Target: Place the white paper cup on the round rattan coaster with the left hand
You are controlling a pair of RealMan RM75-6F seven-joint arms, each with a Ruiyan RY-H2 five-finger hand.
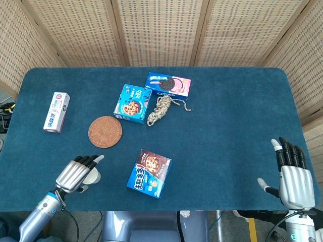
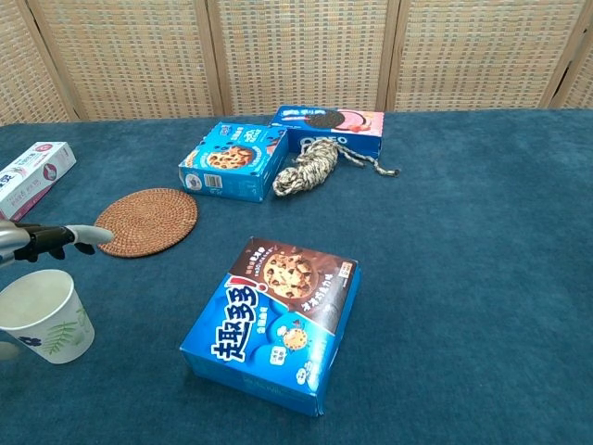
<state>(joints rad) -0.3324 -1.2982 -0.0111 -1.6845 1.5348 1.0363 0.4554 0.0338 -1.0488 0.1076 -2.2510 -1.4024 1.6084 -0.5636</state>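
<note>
The white paper cup (image 2: 44, 315) with a leaf print stands upright near the table's front left; in the head view much of the cup (image 1: 94, 176) shows beside my left hand. My left hand (image 1: 76, 173) is low beside the cup, fingers spread, holding nothing; in the chest view its fingers (image 2: 51, 239) reach in from the left edge just above the cup's rim. The round rattan coaster (image 1: 105, 131) lies flat behind the cup. My right hand (image 1: 291, 173) is open at the front right edge, off the cloth.
A blue cookie box (image 1: 149, 173) lies right of the cup. Behind the coaster are another blue cookie box (image 1: 132, 103), an Oreo box (image 1: 168, 84) and a rope bundle (image 1: 161, 109). A toothpaste box (image 1: 56, 111) lies at the left.
</note>
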